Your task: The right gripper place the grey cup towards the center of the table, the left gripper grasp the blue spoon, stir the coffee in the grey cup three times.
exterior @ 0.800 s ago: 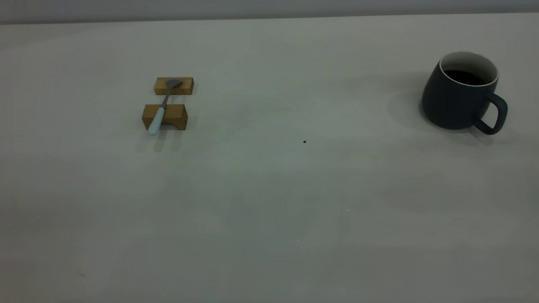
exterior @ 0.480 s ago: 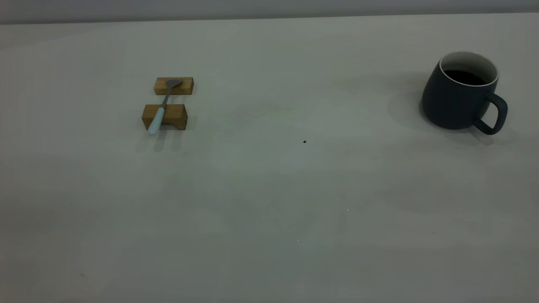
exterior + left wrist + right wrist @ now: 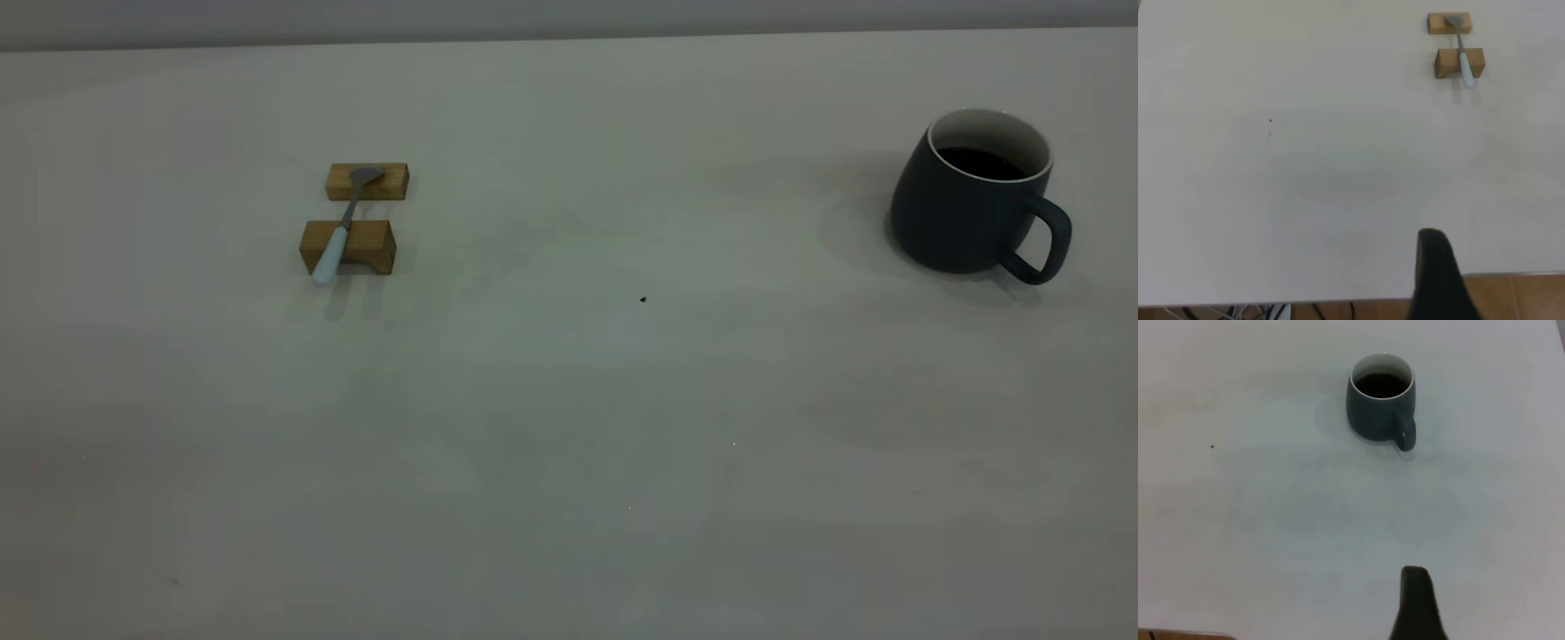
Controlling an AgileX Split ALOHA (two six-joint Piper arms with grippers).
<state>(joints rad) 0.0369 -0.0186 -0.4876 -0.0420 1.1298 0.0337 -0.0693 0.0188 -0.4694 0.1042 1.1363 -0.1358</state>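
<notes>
The grey cup (image 3: 956,213) stands upright at the far right of the table (image 3: 569,400), its handle turned to the front right, with dark coffee (image 3: 978,162) inside. At the left, the blue spoon (image 3: 345,218) lies across two wooden blocks, pale handle toward the front. Neither arm shows in the exterior view. In the left wrist view the left gripper (image 3: 1433,240) is a black tip over the table's edge, far from the spoon (image 3: 1463,50). Seen from the right wrist, the right gripper (image 3: 1415,577) hangs well short of the cup (image 3: 1375,413) and touches nothing.
The rear block (image 3: 367,181) carries the spoon's bowl and the front block (image 3: 348,246) its handle. A tiny dark speck (image 3: 643,300) lies near the table's middle. Brown floor (image 3: 1518,297) shows past the table edge in the left wrist view.
</notes>
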